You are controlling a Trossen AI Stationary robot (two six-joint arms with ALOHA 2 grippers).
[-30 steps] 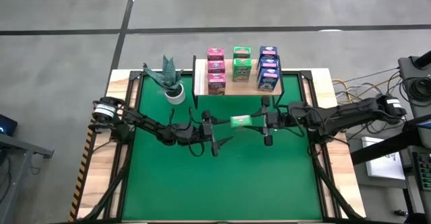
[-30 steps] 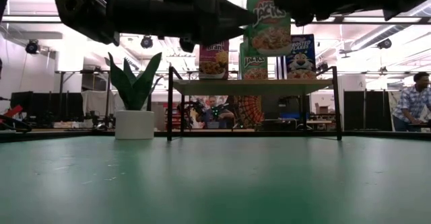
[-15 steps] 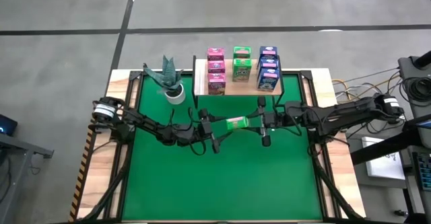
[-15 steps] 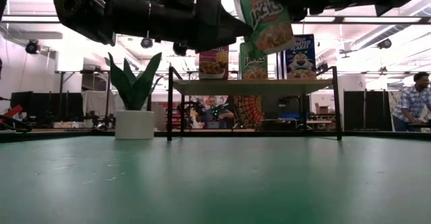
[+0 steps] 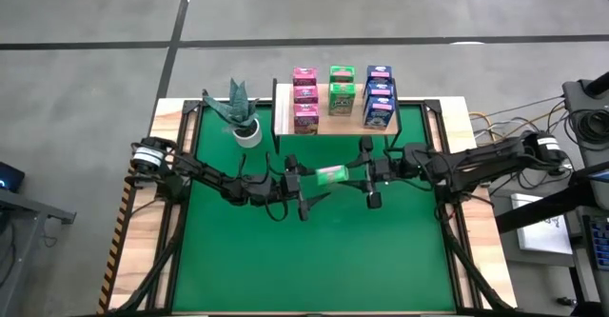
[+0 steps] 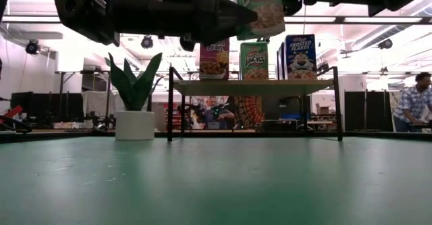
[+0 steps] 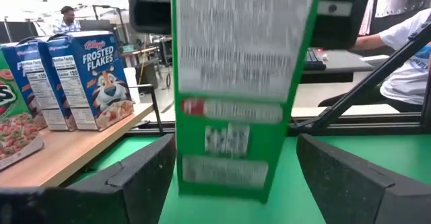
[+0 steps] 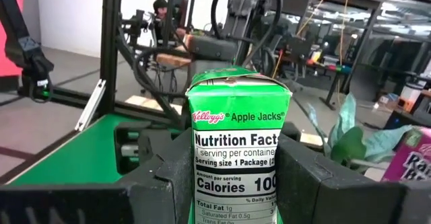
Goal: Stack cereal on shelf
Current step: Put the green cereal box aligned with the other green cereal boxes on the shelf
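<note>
A green cereal box hangs in the air over the mat's middle, shut in my right gripper, which reaches in from the table's right. My left gripper faces it from the left, open. In the left wrist view its fingers stand on either side of the box with gaps showing. The pale wooden shelf stands at the far edge. It carries three pink boxes, two green boxes and three blue boxes, standing on their bases. My right gripper pinches the green box between its two fingers, one on each wide face beside the nutrition panel. The fingers come in level from the table's right and lie along the box. The box is lifted clear, tilted, its free end toward my left gripper.
A potted plant in a white pot stands left of the shelf. The green mat spreads open toward the near edge. Black frame rails run along the table's sides. A person shows in the room beyond.
My right gripper has carried the green box a little toward the table's left, nearer my left gripper, and upward. The box, upright a second ago in the low view, has tipped and now sits higher.
</note>
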